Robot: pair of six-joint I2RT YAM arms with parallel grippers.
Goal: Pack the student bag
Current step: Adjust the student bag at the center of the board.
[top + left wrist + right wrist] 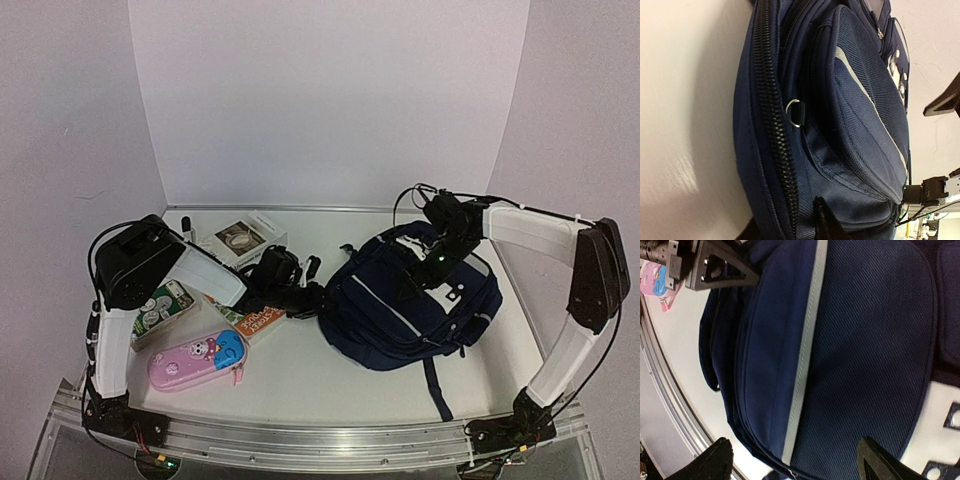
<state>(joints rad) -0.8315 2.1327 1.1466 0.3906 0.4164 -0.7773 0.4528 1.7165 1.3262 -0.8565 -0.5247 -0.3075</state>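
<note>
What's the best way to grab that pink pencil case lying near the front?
Probably across its narrow width near the middle, coming down from above: the pink pencil case lies flat on the table, long and slim.

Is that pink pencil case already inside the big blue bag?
No, the pink pencil case lies out on the table, left of the student bag.

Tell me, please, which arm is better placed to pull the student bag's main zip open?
Probably left: the left jaws sit at the student bag's side, facing its main zip; the right jaws hang open above the front pocket, away from it.
</note>
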